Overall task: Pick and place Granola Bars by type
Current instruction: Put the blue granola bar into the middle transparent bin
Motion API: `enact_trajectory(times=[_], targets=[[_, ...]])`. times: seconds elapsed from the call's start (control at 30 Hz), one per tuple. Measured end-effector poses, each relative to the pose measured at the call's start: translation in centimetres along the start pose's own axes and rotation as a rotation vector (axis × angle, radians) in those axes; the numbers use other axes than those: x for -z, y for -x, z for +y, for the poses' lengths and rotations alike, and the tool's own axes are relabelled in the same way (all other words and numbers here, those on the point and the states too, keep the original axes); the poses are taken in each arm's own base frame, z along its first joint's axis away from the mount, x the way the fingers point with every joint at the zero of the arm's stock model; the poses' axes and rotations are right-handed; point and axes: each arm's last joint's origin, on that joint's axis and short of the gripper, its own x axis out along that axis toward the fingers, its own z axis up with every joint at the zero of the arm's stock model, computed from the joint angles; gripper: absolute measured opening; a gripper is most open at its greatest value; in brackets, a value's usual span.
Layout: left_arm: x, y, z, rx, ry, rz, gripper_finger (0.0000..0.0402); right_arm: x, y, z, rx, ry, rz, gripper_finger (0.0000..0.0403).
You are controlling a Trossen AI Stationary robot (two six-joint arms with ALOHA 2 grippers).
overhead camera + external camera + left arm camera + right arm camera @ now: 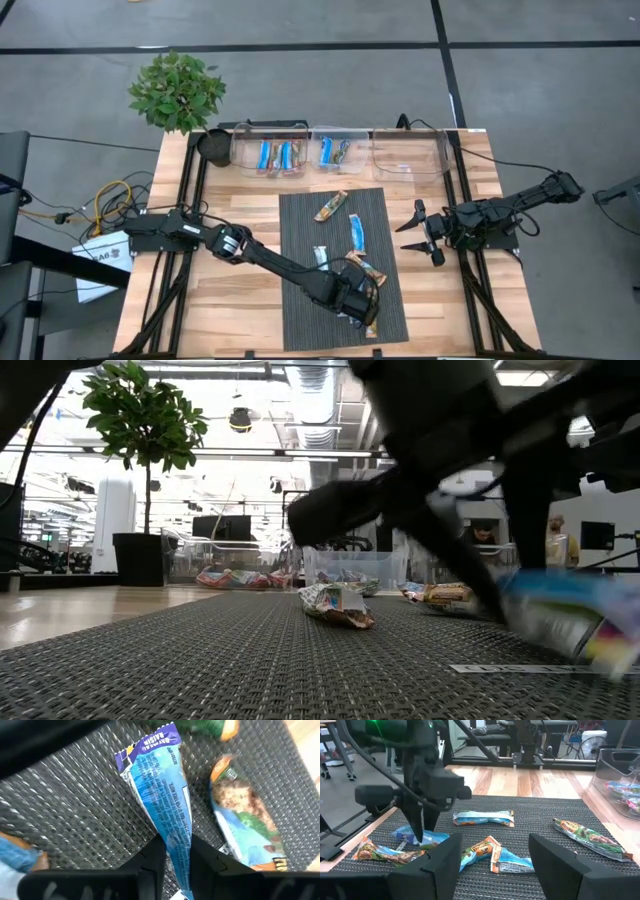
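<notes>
Several wrapped granola bars lie on the dark woven mat (300, 300). My left gripper (176, 849) reaches down at the mat's near right part and is shut on a blue granola bar (160, 795), which is being lifted off the mat. A green and brown bar (245, 820) lies beside it. Another bar (375, 851) lies nearer the table's front edge. My right gripper (415, 232) waits open at the mat's right edge, above the table, holding nothing. More bars (275, 155) lie in the clear bins at the far side. My left gripper pinches the blue bar's end part (179, 840) between its two fingers, one on each long side, and the wrapper narrows there. The fingers (422, 832) come from above, slanting down, and lie across the bar. The bar is just above the mat.
Three clear bins (410, 152) stand in a row along the far edge; two hold bars. A potted plant (178, 92) stands at the far left corner. Loose bars (331, 206) lie on the mat's far half. A thin white strip (520, 668) lies on the mat.
</notes>
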Motion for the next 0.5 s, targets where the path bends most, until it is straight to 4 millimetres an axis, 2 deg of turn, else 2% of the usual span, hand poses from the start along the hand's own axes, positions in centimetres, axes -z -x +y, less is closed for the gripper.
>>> enact_trajectory(times=[0.33, 0.5], targets=[[-1.5, 3.5, -1.8, 0.069, -0.005, -0.168, 0.0057, 0.0, 0.0, 0.0, 0.0, 0.0, -0.001, 0.0221], [-2.4, 6.6, -2.3, 0.096, 0.011, -0.273, 0.0057, 0.0, 0.0, 0.0, 0.0, 0.0, 0.001, 0.0221]])
